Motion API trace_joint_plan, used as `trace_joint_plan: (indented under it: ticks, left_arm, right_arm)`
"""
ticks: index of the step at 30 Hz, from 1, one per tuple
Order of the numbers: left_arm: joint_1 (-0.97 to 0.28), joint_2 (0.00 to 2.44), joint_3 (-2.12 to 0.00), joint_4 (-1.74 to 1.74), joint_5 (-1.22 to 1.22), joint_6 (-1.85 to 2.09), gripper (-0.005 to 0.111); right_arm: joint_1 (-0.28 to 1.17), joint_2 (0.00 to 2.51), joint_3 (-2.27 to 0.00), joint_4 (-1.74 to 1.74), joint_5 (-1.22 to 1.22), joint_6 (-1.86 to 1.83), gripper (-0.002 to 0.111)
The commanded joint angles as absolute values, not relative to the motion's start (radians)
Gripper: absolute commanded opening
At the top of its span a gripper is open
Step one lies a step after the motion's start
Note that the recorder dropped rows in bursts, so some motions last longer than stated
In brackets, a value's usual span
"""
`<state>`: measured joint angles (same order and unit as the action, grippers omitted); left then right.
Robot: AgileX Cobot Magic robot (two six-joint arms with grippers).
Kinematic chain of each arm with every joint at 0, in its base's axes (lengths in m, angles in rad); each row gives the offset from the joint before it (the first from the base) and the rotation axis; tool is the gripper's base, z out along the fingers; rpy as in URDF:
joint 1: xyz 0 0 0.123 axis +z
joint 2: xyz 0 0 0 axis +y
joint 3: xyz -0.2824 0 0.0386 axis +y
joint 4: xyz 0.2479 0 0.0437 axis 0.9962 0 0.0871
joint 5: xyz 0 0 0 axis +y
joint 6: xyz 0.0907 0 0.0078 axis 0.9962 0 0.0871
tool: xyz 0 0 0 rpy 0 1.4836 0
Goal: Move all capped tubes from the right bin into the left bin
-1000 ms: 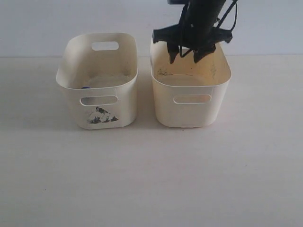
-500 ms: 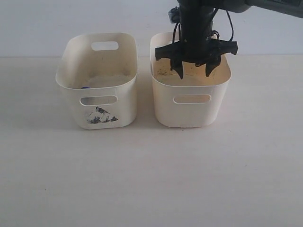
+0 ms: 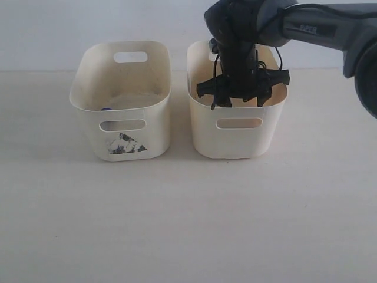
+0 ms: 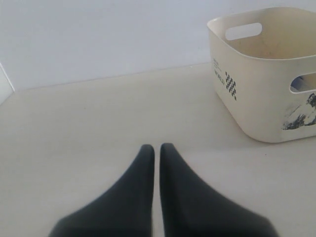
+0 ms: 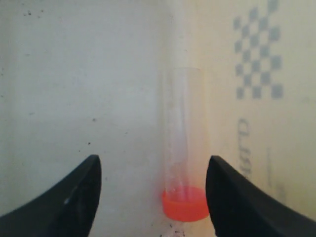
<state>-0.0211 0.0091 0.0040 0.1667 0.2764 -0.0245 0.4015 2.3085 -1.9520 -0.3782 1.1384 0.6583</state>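
The plain-fronted right bin (image 3: 238, 127) stands beside the left bin (image 3: 121, 127), which bears a black mountain print. My right gripper (image 3: 237, 101) reaches down inside the right bin, open. In the right wrist view a clear tube with an orange-red cap (image 5: 184, 205) lies on the bin floor between the spread fingers (image 5: 74, 197), closer to one finger and touching neither. A dark blue cap (image 3: 106, 109) peeks over the left bin's front rim. My left gripper (image 4: 157, 148) hovers over the table, shut on nothing, with the left bin (image 4: 261, 94) off to its side.
The bins stand side by side on a pale tabletop (image 3: 188, 218) with a narrow gap between them. A white wall (image 3: 59, 29) runs behind. The right bin's inner wall carries a checkered print (image 5: 259, 54) close to the tube.
My right gripper has dropped from above the right bin's rim down into the bin, staying open. The bins have not moved.
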Motion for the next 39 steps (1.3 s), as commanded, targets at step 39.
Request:
trace_joint_plan:
  ticks: [39]
  left_arm:
    - [-0.020, 0.007, 0.000, 0.173, 0.261, -0.036, 0.004]
  right_arm:
    - [0.438, 2.326, -2.103, -0.438, 1.142, 0.612, 0.059]
